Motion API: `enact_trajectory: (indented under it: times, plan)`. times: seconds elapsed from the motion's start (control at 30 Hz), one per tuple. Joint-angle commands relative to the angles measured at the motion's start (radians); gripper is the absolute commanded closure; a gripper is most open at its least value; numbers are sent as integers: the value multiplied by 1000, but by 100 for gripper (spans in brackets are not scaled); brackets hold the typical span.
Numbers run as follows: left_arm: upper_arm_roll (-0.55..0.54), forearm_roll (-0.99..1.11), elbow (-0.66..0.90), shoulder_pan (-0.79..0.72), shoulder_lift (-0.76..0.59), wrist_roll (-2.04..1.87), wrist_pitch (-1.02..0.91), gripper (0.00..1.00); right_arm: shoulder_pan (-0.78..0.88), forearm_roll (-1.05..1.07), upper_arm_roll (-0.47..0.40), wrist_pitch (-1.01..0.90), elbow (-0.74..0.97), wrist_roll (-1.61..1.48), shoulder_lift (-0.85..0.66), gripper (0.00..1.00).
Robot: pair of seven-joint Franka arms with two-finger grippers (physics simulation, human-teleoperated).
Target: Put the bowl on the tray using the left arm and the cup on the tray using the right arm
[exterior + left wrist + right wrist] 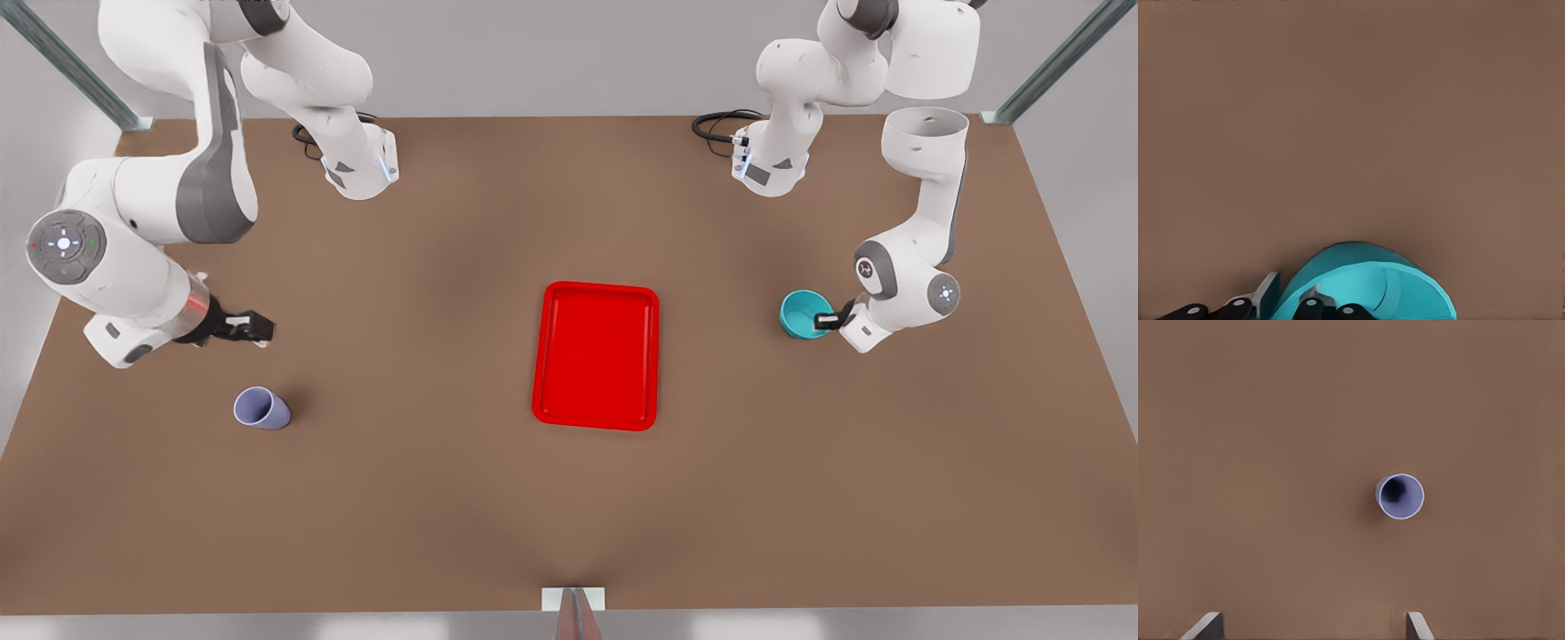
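Brown table [444, 498], left pincer [826, 321] astride bowl [803, 313] rim

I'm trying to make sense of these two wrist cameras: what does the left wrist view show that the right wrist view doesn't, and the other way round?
Left wrist view: the teal bowl, with the left gripper right at it, jaws pinching its rim, one inside and one outside.
Right wrist view: the lavender cup, upright and untouched, with the right gripper hovering above it, jaws wide open.
Shared: the brown table as background.
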Motion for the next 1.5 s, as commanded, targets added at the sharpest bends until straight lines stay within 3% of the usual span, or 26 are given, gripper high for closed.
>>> enact_trajectory:
  times: [0.0, 0.1, 0.23, 0.37, 0.53, 0.67, 0.9, 1.13, 1.17, 1.2, 1.47]
  plan:
    - [0, -1, 2, 0, 0, 0, 0, 79, -1, 1, 0, 0, 0, 5, 23, 0]
    - [0, -1, 22, -1, 14, -2, 0, 79, -53, -10, -1, 47, -47, 0, 42, 0]
    - [-2, -1, 88, -14, 3, -12, -9, 79, -166, -24, -3, 288, -242, 18, 46, 0]
    - [-44, -96, 139, -40, -18, -17, -17, 79, -181, -36, -1, 397, -236, 20, 120, 0]
    - [-48, -412, 195, -380, -6, -345, -15, 79, -209, -38, -3, 455, -224, 20, 197, 0]
    - [-48, -415, 309, -564, 21, -667, -9, 79, -228, -38, -3, 486, -230, 20, 241, 0]
    - [-89, -426, 375, -597, 138, -687, -8, 79, -263, -36, -3, 491, -250, -24, 275, 0]
    - [-127, -424, 373, -598, 146, -681, -14, 79, -277, -38, -3, 518, -255, -60, 293, 0]
    - [-127, -424, 375, -598, 152, -681, -14, 51, -274, -36, -3, 532, -256, -74, 301, 0]
    - [-127, -423, 375, -598, 153, -680, -14, 0, -274, -35, -3, 535, -256, -74, 308, 0]
    - [-118, -418, 392, -589, 153, -673, -15, 0, -267, -30, -1, 543, -282, -70, 318, 0]
